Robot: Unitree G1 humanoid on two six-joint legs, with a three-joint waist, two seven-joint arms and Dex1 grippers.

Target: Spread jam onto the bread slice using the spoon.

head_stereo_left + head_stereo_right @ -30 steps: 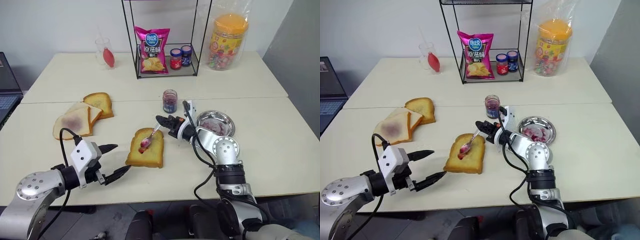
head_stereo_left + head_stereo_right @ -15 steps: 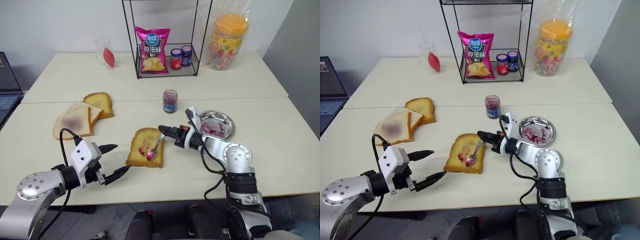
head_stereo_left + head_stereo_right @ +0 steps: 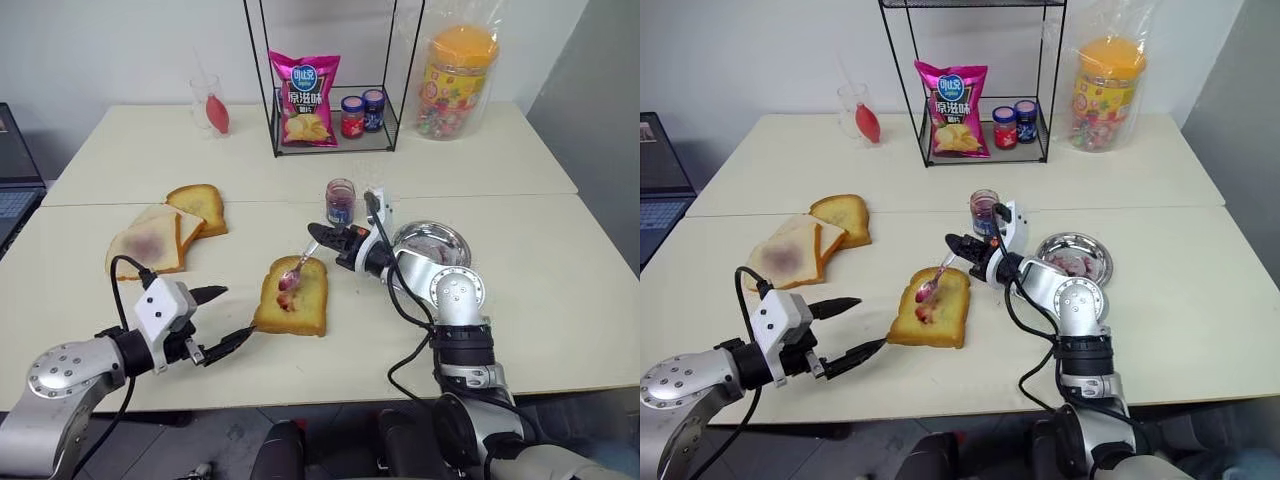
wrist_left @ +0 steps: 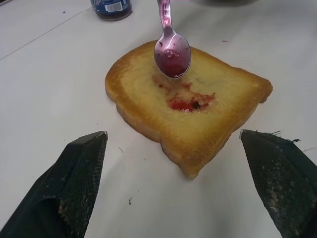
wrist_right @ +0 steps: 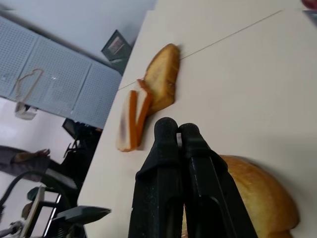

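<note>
at the lower left of the head camera's frame, the left gripper [image 3: 222, 317] hovers just above the table [image 3: 560, 300], its two black fingers spread wide with nothing between them, their tips pointing toward the bread slice [image 3: 293, 298] and stopping just short of its near left corner. the bread slice lies flat near the middle of the frame, golden-brown with a darker crust, and a small smear of red jam [image 4: 190, 102] sits on its top face. just above the far part of the slice hangs the spoon [image 3: 294, 275], its bowl wet with more dark red jam and tilted down and left, lifted clear of the bread. its handle runs up and right into the right gripper [image 3: 320, 236], whose fingers are pressed together on the handle. just right of that gripper is a round steel plate [image 3: 440, 237] smeared with red. a small jam jar [image 3: 340, 202] stands just behind the gripper. at the middle left lie three other toast slices [image 3: 165, 232], overlapping. at the top of the frame, a wire rack [image 3: 330, 100] holds a pink chip bag [image 3: 304, 100] and two little jars [image 3: 361, 113].
</note>
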